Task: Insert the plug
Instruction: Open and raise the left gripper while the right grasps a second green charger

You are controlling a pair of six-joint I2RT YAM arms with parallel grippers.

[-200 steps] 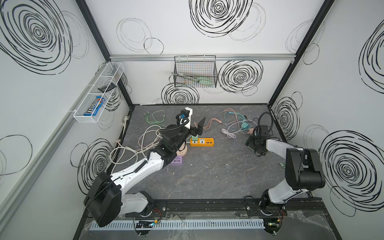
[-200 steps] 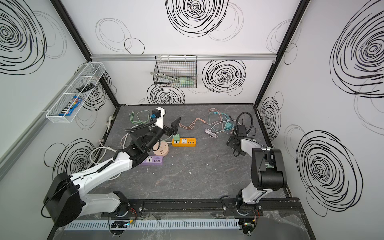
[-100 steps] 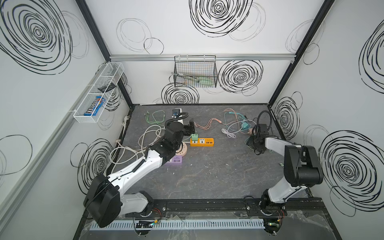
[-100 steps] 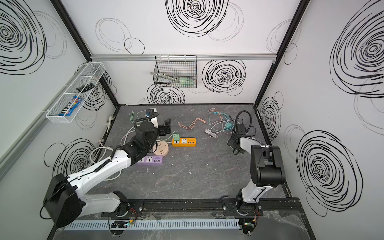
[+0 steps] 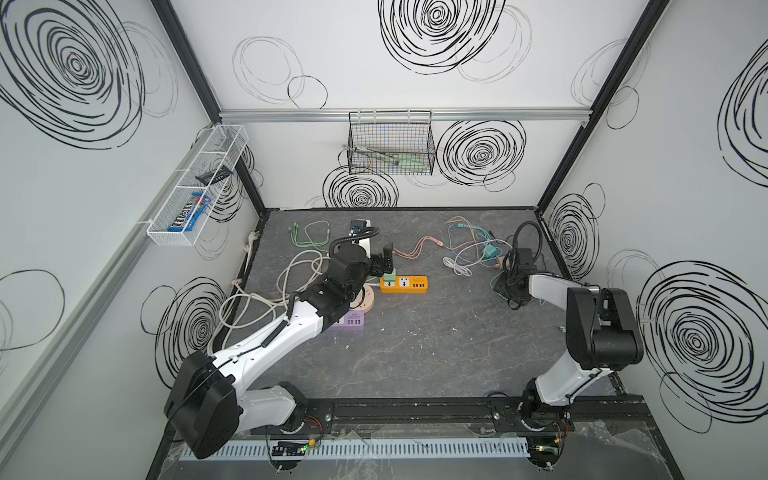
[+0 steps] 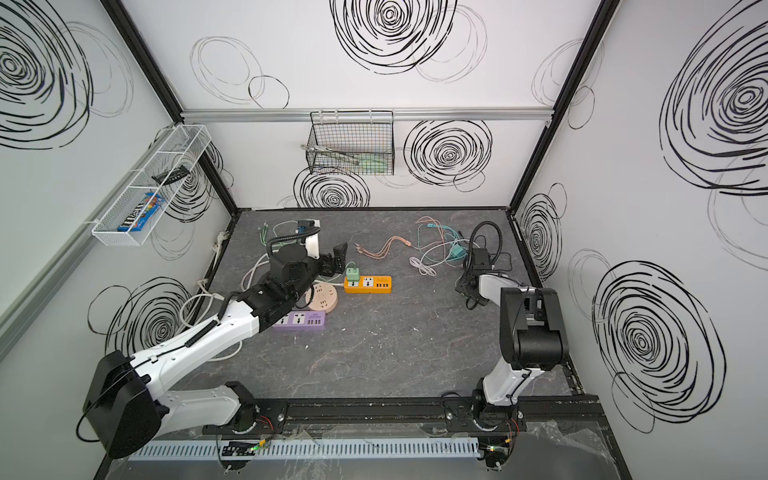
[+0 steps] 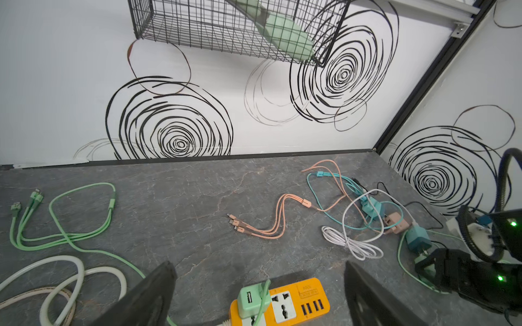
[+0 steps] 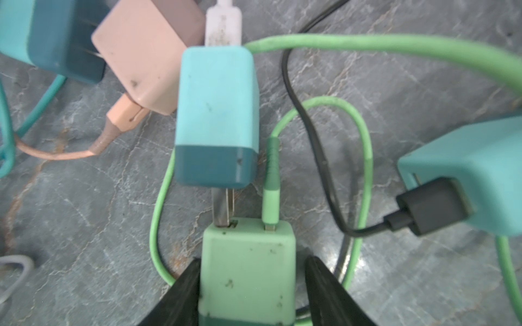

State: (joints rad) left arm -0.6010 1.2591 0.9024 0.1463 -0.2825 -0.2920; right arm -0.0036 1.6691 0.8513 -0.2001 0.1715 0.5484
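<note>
While one green adapter [image 7: 250,299] sits seated in the orange power strip [image 5: 409,284], the left gripper [image 7: 259,264] hangs wide open just behind it. Well right of the strip, the right gripper [image 8: 253,261] straddles a mint plug [image 8: 245,285] lying on the table [image 8: 84,225] — one jaw touching, one just clear — so gripping, carrying and insertion appear left.

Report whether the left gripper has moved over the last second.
Yes. In both top views the left gripper has drawn back leftward, away from the orange rectangular power strip, which stays put.
</note>
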